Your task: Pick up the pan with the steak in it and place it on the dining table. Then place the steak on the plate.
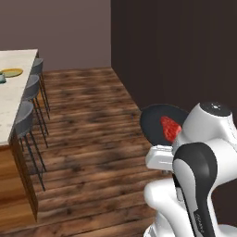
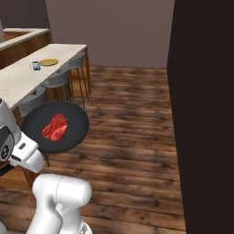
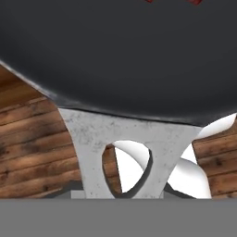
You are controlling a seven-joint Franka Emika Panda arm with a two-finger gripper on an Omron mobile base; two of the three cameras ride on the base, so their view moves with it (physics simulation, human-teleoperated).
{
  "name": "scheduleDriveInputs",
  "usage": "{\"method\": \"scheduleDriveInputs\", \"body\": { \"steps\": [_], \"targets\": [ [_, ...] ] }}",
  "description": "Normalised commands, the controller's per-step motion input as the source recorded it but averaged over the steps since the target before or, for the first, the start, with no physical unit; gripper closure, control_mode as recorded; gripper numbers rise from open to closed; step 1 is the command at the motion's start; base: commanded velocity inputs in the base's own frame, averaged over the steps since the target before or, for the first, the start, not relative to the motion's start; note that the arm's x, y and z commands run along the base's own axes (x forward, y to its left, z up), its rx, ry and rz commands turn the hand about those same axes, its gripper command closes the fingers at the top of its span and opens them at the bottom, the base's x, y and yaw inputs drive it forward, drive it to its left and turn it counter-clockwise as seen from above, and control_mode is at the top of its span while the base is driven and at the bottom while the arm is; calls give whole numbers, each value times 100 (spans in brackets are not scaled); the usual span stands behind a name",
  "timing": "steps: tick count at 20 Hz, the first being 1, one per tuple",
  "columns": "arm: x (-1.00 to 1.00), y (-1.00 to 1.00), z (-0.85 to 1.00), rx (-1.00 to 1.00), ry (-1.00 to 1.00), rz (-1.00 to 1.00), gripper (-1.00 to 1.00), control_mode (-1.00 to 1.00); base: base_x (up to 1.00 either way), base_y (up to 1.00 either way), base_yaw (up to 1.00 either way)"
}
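Note:
The black pan hangs in the air above the wooden floor, roughly level, with the red steak lying in it. My gripper is shut on the pan's handle at its near edge. From the left base the pan and steak show just beyond my arm. The hand view looks along the grey metallic handle end up to the pan's dark body. The dining table stands ahead to the left, some way off, and carries the orange-rimmed plate, which is also visible as plate.
Grey bar stools line the table's near side. A small dark-green cup stands beside the plate. A tall dark wall closes off the right. Open wooden floor lies between me and the table.

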Motion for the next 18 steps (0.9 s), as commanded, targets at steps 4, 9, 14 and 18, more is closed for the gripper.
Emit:
{"method": "scheduleDriveInputs", "body": {
  "steps": [4,9,14,18],
  "targets": [
    [0,0,0,0,0,0,100,100,36,-62,-2],
    [0,0,0,0,0,0,100,100,80,-30,-3],
    [0,0,0,0,0,0,100,100,85,-28,-1],
    [0,0,0,0,0,0,100,100,82,-11,0]
  ]
}}
